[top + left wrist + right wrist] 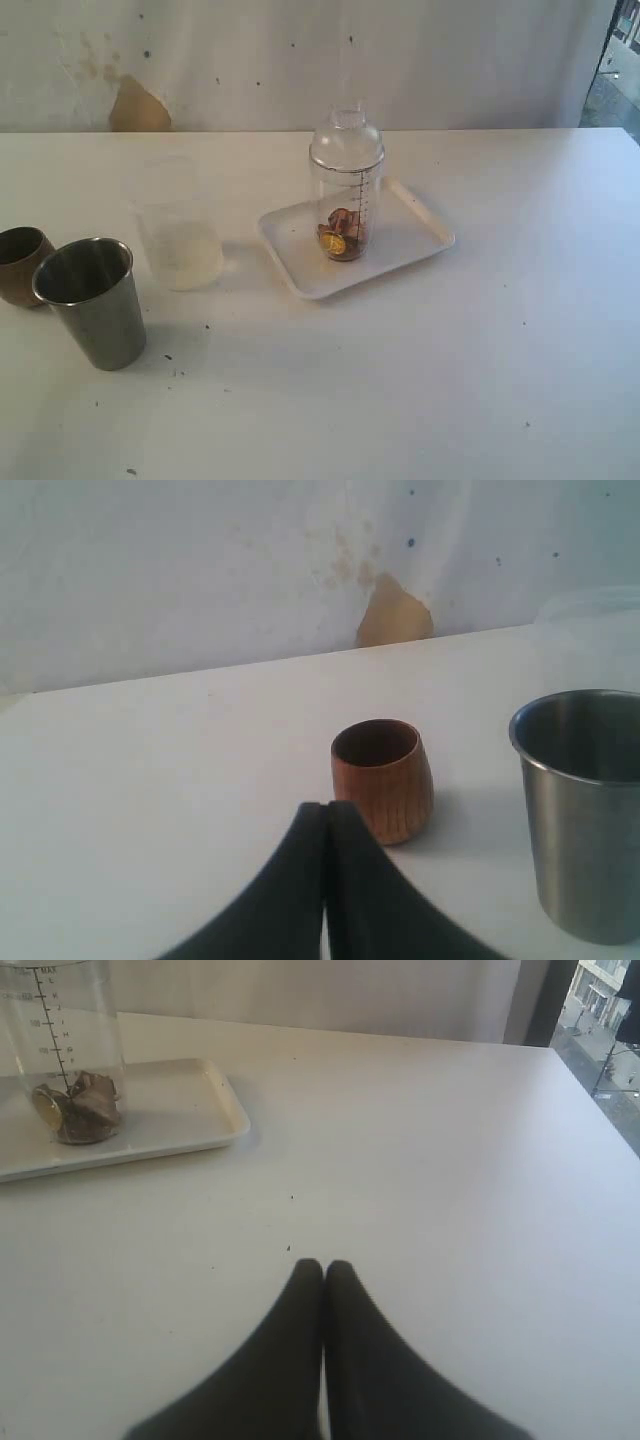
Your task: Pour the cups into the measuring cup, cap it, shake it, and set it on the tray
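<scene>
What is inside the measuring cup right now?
A small heap of brownish pieces and one yellow-orange round slice lies at the bottom of the measuring cup, which stands capped on the tray. Any clear liquid cannot be made out through the wall.

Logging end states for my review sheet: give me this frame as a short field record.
measuring cup: upright on white tray, domed lid on, brown and orange bits at bottom
brown cup, steel tumbler, frosted cup: upright on table, left of tray
left claw: shut, empty
right claw: shut, empty
</scene>
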Robot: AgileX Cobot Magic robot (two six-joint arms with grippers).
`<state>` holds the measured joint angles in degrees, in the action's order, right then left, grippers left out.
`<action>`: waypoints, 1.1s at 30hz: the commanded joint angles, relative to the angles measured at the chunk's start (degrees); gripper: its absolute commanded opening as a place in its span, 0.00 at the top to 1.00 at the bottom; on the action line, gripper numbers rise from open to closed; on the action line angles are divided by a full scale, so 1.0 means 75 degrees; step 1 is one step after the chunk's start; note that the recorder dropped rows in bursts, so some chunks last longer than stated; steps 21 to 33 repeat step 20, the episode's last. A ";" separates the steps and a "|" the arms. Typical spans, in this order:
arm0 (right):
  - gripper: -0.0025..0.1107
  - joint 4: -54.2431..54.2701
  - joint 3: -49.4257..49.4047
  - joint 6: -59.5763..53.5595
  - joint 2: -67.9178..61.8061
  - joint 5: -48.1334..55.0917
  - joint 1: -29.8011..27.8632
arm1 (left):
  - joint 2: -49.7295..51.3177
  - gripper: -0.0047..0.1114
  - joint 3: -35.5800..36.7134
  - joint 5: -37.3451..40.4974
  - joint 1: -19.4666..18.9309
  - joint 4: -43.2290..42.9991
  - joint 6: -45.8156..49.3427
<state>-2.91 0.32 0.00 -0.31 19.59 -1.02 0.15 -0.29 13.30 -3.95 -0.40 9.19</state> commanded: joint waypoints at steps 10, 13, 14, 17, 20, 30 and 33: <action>0.98 -0.0012 -0.0042 0.0174 0.0041 -0.0004 -0.0036 | -0.0019 0.96 0.0039 0.0007 0.0008 -0.0007 -0.0019; 0.98 -0.0012 -0.0042 0.0174 0.0041 -0.0004 -0.0036 | -0.0019 0.96 0.0039 0.0007 0.0008 -0.0007 -0.0019; 0.98 -0.0012 -0.0042 0.0174 0.0041 -0.0004 -0.0036 | -0.0019 0.96 0.0039 0.0007 0.0008 -0.0007 -0.0019; 0.98 -0.0012 -0.0042 0.0174 0.0041 -0.0004 -0.0036 | -0.0019 0.96 0.0039 0.0007 0.0008 -0.0007 -0.0019; 0.98 -0.0012 -0.0042 0.0174 0.0041 -0.0004 -0.0036 | -0.0019 0.96 0.0039 0.0007 0.0008 -0.0007 -0.0019; 0.98 -0.0012 -0.0042 0.0174 0.0041 -0.0004 -0.0036 | -0.0019 0.96 0.0039 0.0007 0.0008 -0.0007 -0.0019; 0.98 -0.0012 -0.0042 0.0174 0.0041 -0.0004 -0.0036 | -0.0019 0.96 0.0039 0.0007 0.0008 -0.0007 -0.0019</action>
